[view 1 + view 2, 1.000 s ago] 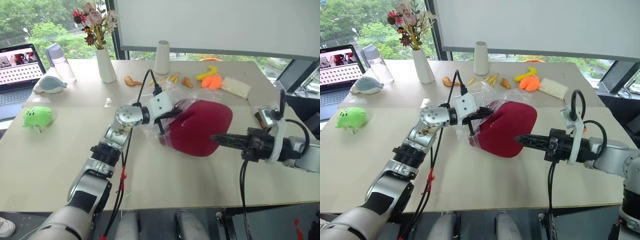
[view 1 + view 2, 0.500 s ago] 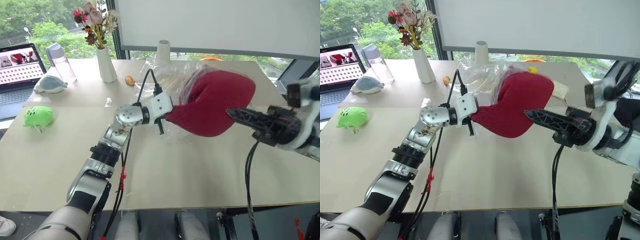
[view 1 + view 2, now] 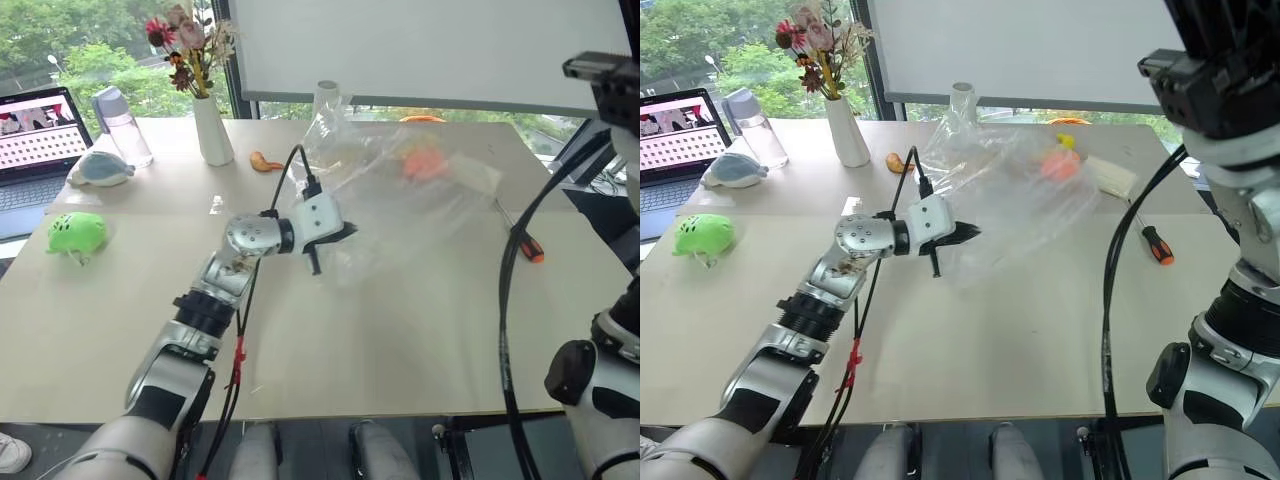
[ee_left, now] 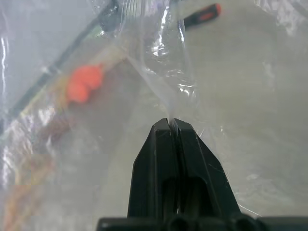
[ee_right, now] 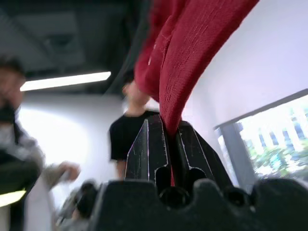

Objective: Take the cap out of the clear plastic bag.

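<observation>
The cap (image 5: 192, 53), dark red fabric, is clamped between the right gripper (image 5: 166, 127) fingers, which are pinched together on a fold of it; in the right wrist view it hangs against a ceiling and white wall with blurred people behind, so it looks lifted well up and clear of the bag. The clear plastic bag (image 3: 400, 195) is held mid-table, raised off the surface and looking empty, with orange toys (image 3: 425, 163) showing through it from the far side. The left gripper (image 4: 172, 126) is closed tight on a thin edge of the bag's film, seen plainly in the left wrist view, and sits left of the bag's bulk in the head views (image 3: 965, 235). Step judgement: extraction looks basically done, cap out, bag anchored by left. Next move probably calls for bringing the cap down to a bare patch of the table (image 3: 400, 340), near side, away from the bag, then parting the right fingers; left can let the bag go afterwards. Risk: loose film may drift under the cap as it comes down. Around it: screwdriver (image 3: 528, 247) right of the bag, white vase (image 3: 212, 130) with flowers far left, a second white vase (image 3: 325, 100) far centre, green toy (image 3: 76, 233) left, bottle (image 3: 121, 125) and laptop (image 3: 35, 130) far left.
</observation>
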